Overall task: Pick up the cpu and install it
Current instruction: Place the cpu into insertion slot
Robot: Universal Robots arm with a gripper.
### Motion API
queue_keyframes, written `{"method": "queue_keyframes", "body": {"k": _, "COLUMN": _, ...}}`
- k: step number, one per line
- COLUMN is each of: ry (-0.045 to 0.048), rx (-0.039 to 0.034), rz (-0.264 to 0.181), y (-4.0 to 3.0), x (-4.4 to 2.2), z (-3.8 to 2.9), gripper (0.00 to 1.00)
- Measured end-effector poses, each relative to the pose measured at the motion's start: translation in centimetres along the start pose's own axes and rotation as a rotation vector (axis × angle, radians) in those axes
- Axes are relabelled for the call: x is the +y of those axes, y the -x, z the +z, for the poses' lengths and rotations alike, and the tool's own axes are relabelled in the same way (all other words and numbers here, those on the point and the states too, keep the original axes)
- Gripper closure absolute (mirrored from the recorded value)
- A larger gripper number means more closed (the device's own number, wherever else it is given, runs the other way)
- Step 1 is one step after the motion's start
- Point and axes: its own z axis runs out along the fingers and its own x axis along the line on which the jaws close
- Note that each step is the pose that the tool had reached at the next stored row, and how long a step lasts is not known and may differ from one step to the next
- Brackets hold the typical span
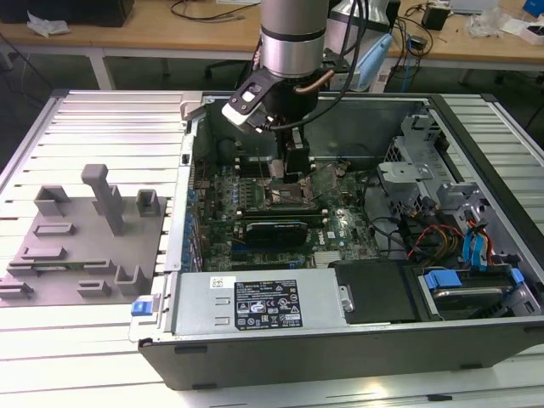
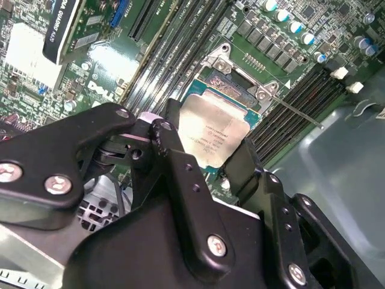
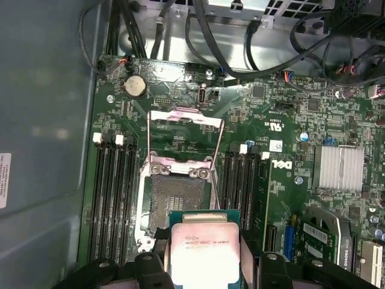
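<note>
The cpu (image 3: pixel 204 248), a flat square chip with a shiny silver top, hangs between my two black fingers (image 2: pixel 170 144), tilted a little. My gripper (image 2: pixel 209 141) is shut on it, one finger on each of two opposite edges. It hovers just above and slightly off the open socket (image 3: pixel 177 198), whose metal load plate (image 3: pixel 185 120) is flipped up and whose latch lever (image 2: pixel 295 111) is swung out. In the exterior view, my gripper (image 1: pixel 293 166) reaches down into the open computer case, right over the socket (image 1: pixel 285 197).
Memory slots (image 3: pixel 111 198) flank the socket on both sides. A graphics card (image 1: pixel 276 231) and the power supply (image 1: pixel 255 306) lie nearer the case front. Drive cage and cables (image 1: pixel 442 229) fill the exterior view's right. A grey fixture (image 1: pixel 76 246) sits outside, on the exterior view's left.
</note>
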Motion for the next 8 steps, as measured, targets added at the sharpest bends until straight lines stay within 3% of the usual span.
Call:
{"method": "queue_keyframes", "body": {"k": 3, "ry": 0.0137, "rx": -0.0014, "rz": 0.0, "y": -0.01, "x": -0.03, "z": 0.41, "gripper": 0.45}}
{"method": "queue_keyframes", "body": {"k": 6, "ry": 0.0149, "rx": -0.0015, "rz": 0.0, "y": -0.03, "x": -0.05, "z": 0.94, "gripper": 0.45}}
{"method": "queue_keyframes", "body": {"k": 8, "ry": 0.0149, "rx": -0.0015, "rz": 0.002, "y": -0.05, "x": -0.02, "z": 1.65, "gripper": 0.45}}
